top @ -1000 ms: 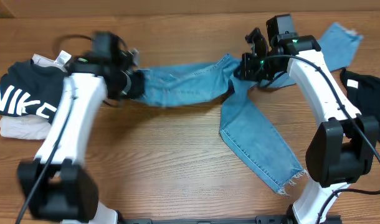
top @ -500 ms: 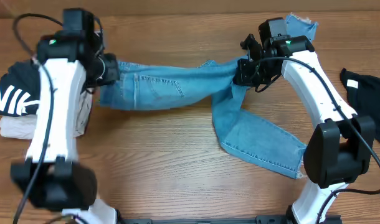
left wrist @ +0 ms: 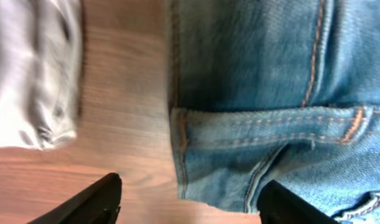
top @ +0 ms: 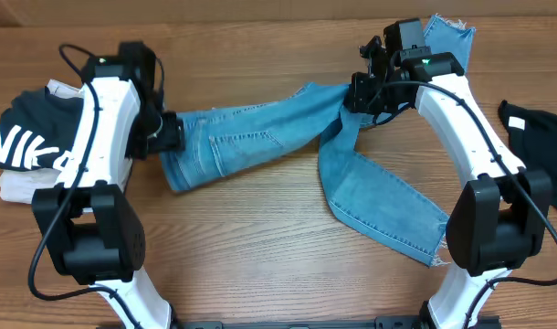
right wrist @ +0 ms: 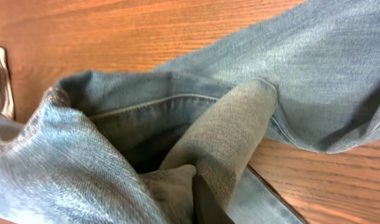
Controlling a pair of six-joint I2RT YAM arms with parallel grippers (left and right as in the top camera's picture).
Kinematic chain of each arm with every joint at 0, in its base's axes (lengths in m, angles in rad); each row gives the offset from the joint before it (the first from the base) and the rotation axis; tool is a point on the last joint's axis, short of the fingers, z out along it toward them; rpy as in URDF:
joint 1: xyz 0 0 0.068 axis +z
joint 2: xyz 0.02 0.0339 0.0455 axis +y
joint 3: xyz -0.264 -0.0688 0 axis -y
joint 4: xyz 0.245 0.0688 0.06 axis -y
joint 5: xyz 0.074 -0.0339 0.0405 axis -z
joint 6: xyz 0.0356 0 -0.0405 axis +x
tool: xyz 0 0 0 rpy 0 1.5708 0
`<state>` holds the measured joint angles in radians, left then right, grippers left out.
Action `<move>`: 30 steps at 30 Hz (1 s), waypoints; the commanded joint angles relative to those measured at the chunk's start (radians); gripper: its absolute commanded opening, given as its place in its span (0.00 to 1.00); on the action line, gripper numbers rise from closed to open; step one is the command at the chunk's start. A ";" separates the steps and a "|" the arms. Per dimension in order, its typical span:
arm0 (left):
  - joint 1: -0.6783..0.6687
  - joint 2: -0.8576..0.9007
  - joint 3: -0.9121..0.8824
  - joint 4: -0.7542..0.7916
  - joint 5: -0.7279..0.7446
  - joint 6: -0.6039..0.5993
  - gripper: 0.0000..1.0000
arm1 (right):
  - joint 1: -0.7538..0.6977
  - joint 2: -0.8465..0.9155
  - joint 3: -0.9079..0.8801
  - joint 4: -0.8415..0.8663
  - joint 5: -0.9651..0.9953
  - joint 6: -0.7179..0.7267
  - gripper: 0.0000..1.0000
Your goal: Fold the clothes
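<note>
Brown wood-grain tabletop (top: 251,256) fills whole overhead view, grain running left to right. Surface matte, light even, shadows soft. Left wrist view: same wood, paler, slightly blurred. Right wrist view: warmer orange tone, fine grain lines sharp.

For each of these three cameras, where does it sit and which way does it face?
Overhead: above the table, facing straight down; shows the left gripper, right gripper and jeans.
Left wrist: on the left gripper, looking down at the jeans' waistband and a pale garment; its spread fingertips show.
Right wrist: on the right gripper, close on bunched denim it pinches; a dark finger edge shows.
Shared: all three see the jeans and table.
</note>
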<state>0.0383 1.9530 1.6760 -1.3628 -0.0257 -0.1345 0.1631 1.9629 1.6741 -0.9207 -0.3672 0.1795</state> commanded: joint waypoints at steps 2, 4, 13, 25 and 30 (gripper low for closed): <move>0.009 0.006 -0.188 0.067 0.054 0.039 0.69 | -0.021 -0.027 0.022 0.023 0.026 0.039 0.07; 0.009 0.005 -0.248 0.101 0.140 0.070 0.67 | -0.021 -0.027 0.022 0.027 0.026 0.038 0.08; 0.009 -0.002 -0.238 0.237 0.430 0.134 0.12 | -0.021 -0.027 0.022 0.022 0.027 0.032 0.44; 0.072 -0.200 -0.102 0.249 0.285 -0.006 0.04 | -0.073 -0.027 -0.008 -0.424 0.131 0.057 0.93; 0.193 -0.307 -0.035 0.266 0.379 -0.008 0.04 | -0.058 -0.027 -0.086 -0.477 0.130 0.057 0.94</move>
<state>0.1551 1.7504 1.5528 -1.1061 0.3073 -0.1116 0.0921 1.9625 1.6367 -1.3842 -0.2462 0.2321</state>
